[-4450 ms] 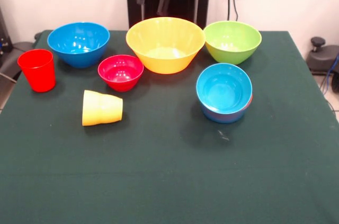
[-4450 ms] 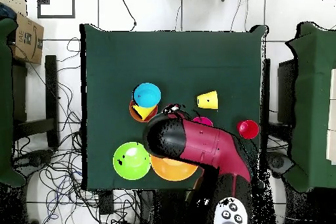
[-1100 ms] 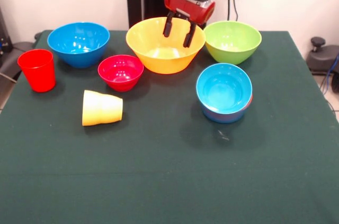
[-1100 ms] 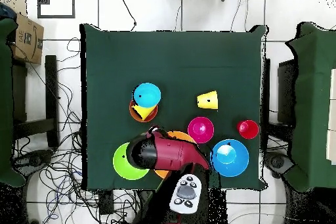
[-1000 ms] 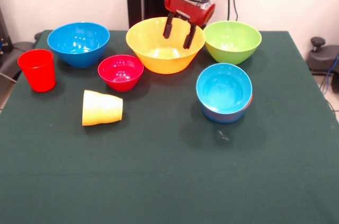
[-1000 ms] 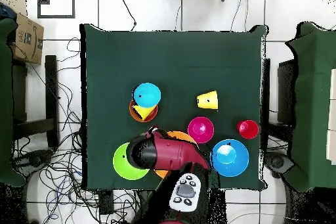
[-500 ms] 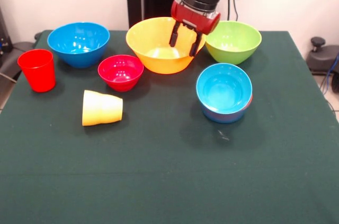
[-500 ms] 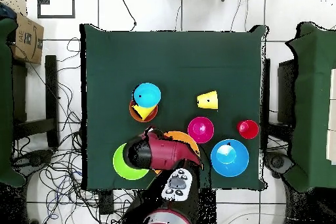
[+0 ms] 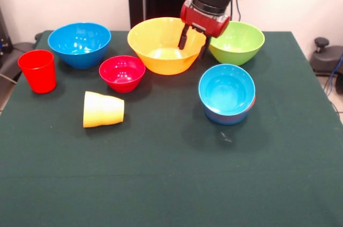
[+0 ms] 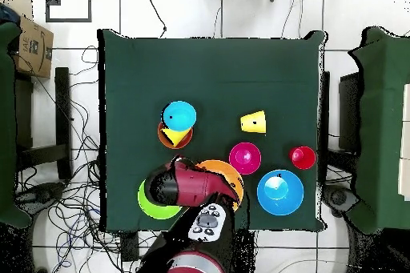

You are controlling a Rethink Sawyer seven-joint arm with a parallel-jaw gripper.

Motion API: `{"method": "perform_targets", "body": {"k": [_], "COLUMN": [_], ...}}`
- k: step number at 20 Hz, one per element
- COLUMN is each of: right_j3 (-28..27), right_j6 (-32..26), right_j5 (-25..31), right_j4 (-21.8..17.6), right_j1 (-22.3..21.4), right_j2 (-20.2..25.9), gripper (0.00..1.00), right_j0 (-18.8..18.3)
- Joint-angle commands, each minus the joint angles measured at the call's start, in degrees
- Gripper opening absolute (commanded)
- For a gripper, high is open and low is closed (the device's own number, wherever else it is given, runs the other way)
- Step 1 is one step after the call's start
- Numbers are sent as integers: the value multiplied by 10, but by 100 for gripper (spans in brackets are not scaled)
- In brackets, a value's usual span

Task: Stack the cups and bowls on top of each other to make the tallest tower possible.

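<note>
The gripper (image 9: 194, 45) hangs with its fingers spread and empty over the gap between the big yellow bowl (image 9: 161, 50) and the green bowl (image 9: 238, 42) beside it. This looks like the approach to a bowl rim. Next it likely needs to drop one finger inside a rim and pinch.

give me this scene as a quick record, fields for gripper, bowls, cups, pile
gripper: gripper open, fingers straddling the right rim of the large yellow bowl
other bowls: blue bowl far left, crimson bowl, green bowl far right
cups: red cup upright; yellow cup on its side
pile: light-blue bowl tilted on top of a yellow object in a red-brown bowl
table: green cloth
</note>
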Motion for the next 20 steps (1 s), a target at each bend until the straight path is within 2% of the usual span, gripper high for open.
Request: {"method": "perform_targets", "body": {"k": [1,7,10,20], "right_j3": [22,29,30,33], "right_j6": [103,90,88,80], "right_j5": [-37,-58,-60,-109], "right_j4": [27,15,14,-2], "right_j1": [7,18,20,64], "right_j2": [40,57,57,66], "gripper": [100,100,100,100], "right_j0": [2,-23,-23,-50]}}
